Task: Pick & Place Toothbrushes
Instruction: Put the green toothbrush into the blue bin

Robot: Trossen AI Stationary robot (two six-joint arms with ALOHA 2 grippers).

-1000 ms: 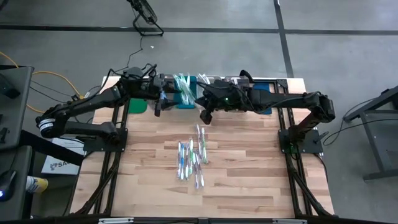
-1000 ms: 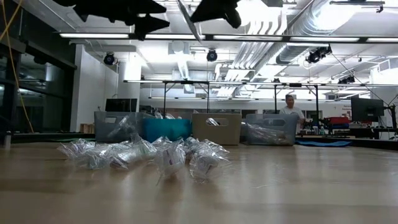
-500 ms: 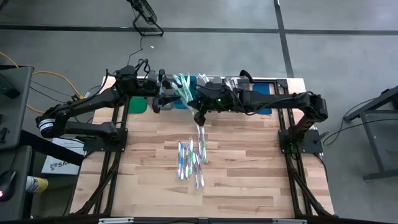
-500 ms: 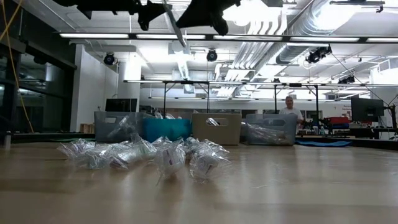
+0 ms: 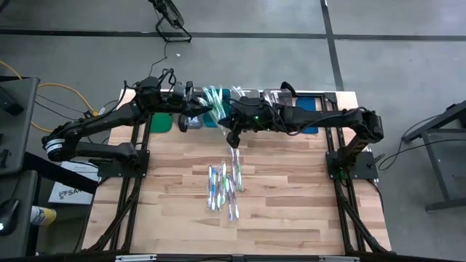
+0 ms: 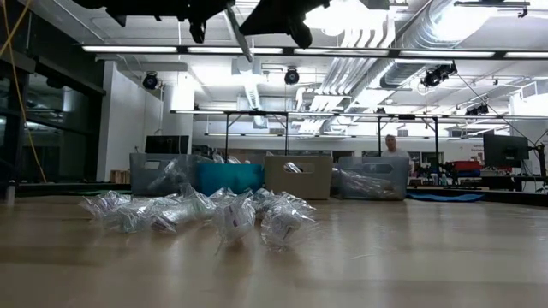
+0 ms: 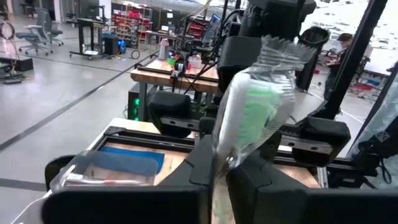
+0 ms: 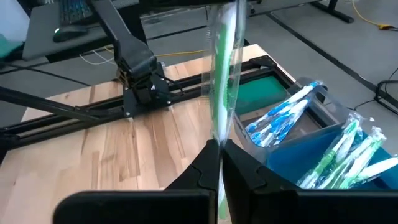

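Note:
One green toothbrush (image 8: 224,74) in a clear wrapper hangs in the air between my two grippers, above the bins at the table's far edge. My left gripper (image 7: 221,174) is shut on one end of the wrapper, my right gripper (image 8: 219,149) on the other. In the low view the brush (image 6: 238,30) slants between both hands near the picture's top. A pile of wrapped toothbrushes (image 5: 226,185) lies on the middle of the wooden table (image 5: 291,204). More brushes stand in a blue bin (image 8: 311,149). My left gripper pinches the clear wrapper's end (image 7: 225,160) between its two fingers, coming about level from the table's left. The brush stands out beyond the fingers toward the right arm, clear of the table. My right gripper pinches the wrapper's other end (image 8: 219,138) between its two fingers, coming from the table's right and slanting a little downward. The fingers lie along the brush, which reaches straight on toward the left hand, lifted clear.
A row of bins stands along the far edge: a green one (image 8: 261,93), a grey one holding blue brushes (image 8: 292,109), the blue one, others beyond. The near half of the table is bare wood around the pile. A person (image 6: 391,147) shows far behind in the room.
My right gripper has carried the green toothbrush toward the table's left and a little down, to my left gripper. My left gripper has tipped up to level and shut on the wrapper's free end. The pile on the table has kept still.

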